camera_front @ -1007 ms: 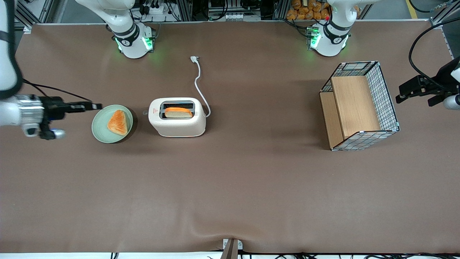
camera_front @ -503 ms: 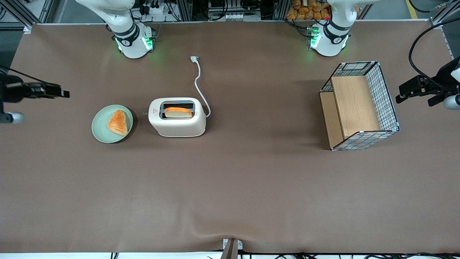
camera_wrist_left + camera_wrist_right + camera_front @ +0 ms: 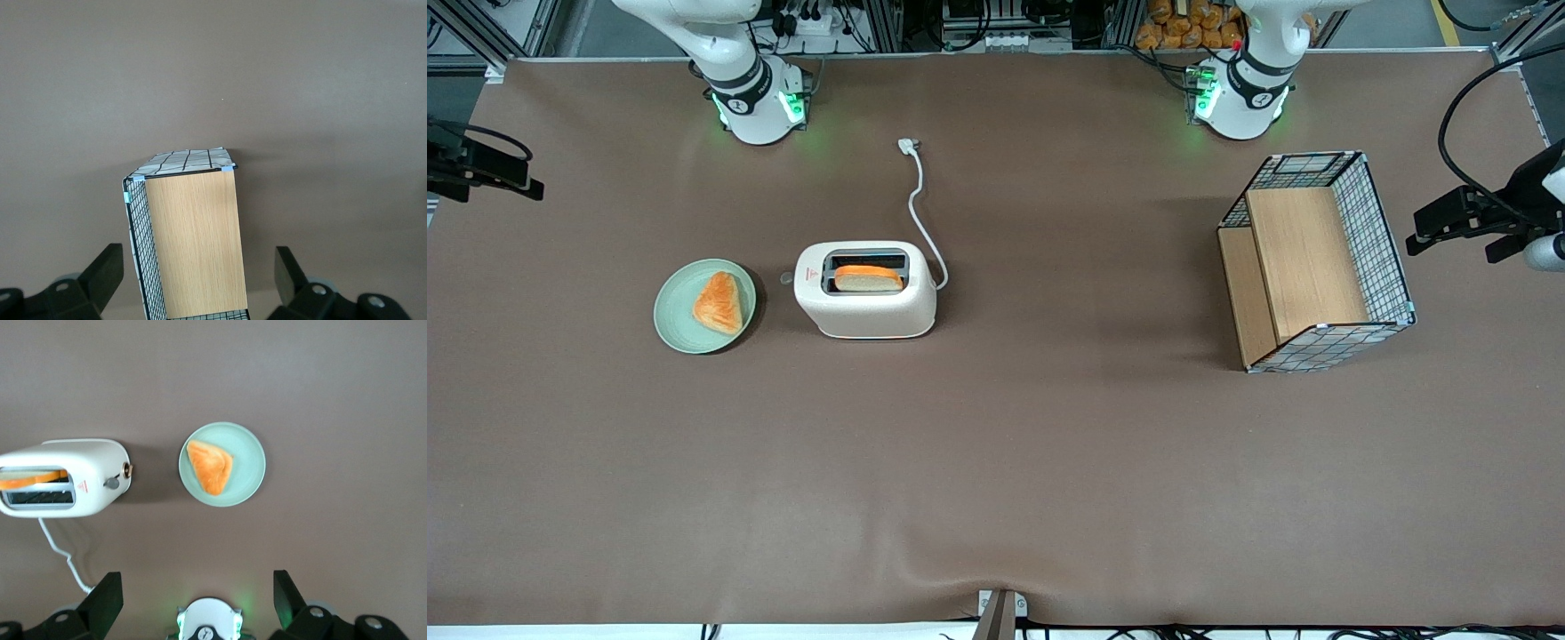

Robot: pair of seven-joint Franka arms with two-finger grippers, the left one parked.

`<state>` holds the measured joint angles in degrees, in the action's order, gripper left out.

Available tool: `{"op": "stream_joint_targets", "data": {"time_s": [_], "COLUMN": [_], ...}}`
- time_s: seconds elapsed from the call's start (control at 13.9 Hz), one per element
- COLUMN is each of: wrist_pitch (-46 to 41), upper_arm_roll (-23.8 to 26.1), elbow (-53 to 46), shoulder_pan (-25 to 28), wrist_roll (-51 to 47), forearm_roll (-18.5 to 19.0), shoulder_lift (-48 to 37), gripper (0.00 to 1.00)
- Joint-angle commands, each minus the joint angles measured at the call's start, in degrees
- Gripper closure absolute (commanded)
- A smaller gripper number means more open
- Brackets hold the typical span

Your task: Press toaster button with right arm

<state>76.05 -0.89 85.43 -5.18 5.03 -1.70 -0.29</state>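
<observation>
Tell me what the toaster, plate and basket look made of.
Toaster: smooth cream shell, likely plastic.
Plate: matte pale green, perhaps ceramic or plastic.
Basket: black wire grid over light wood-look panels.
The gripper, open, hangs at the working arm's end of the table.

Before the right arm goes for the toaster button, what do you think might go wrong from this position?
1. The gripper, open, sits at the working arm's table edge; the green plate with its pastry lies between it and the toaster button, so a low approach might clip it.
2. The button is a small tab; a push may slip off it or shift the toaster.
</observation>
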Motion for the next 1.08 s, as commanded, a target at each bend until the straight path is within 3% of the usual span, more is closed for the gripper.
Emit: {"op": "stream_joint_targets", "data": {"time_s": [0.0,0.43,1.01], "wrist_pitch": [3.65,7.1,7.71], "upper_arm_roll": [0.09,0.18,-1.31], "elbow": [1.15,1.15,1.67], "shoulder_pan": [0.78,5.96,8.69], "wrist_roll": [-1.51,-5.64,-4.33], "forearm_roll": [1.88,3.02,2.58], "shoulder_lift": [-0.76,-1.21,-1.12], "gripper": [0.0,0.0,0.0]}}
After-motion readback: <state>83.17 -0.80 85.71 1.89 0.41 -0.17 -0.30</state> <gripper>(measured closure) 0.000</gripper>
